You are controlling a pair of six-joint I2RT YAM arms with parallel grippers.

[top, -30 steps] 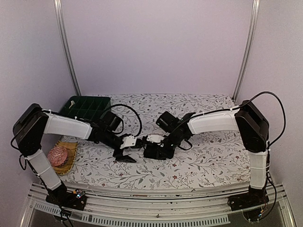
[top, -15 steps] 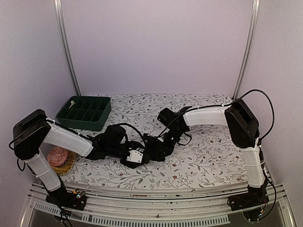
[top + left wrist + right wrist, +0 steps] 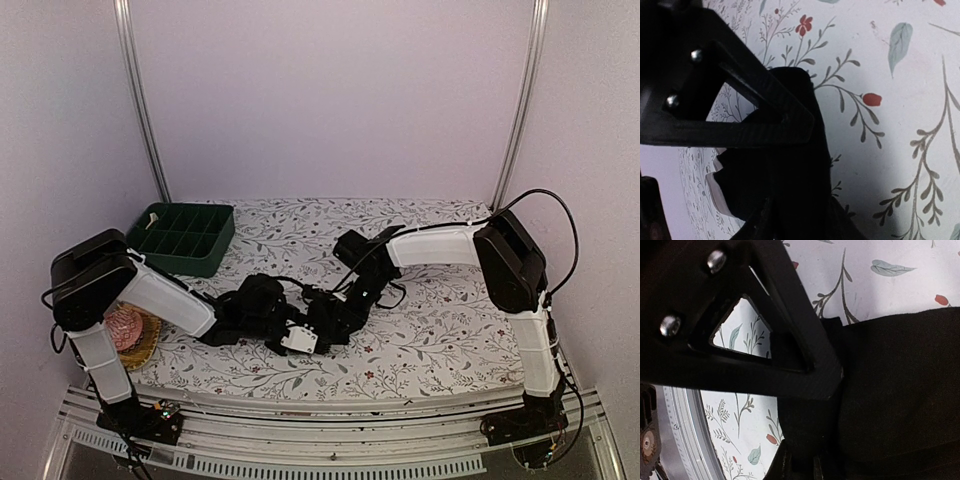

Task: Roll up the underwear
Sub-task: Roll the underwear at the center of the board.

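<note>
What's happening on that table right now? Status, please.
Left pincer and right pincer on the underwear, mid-table; jaws hidden. Tray and ball far left, out of the way.

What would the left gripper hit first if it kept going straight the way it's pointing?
The black underwear: the left gripper has its tips right against it. The right gripper seems to lie just beyond, though depth is unclear.
</note>
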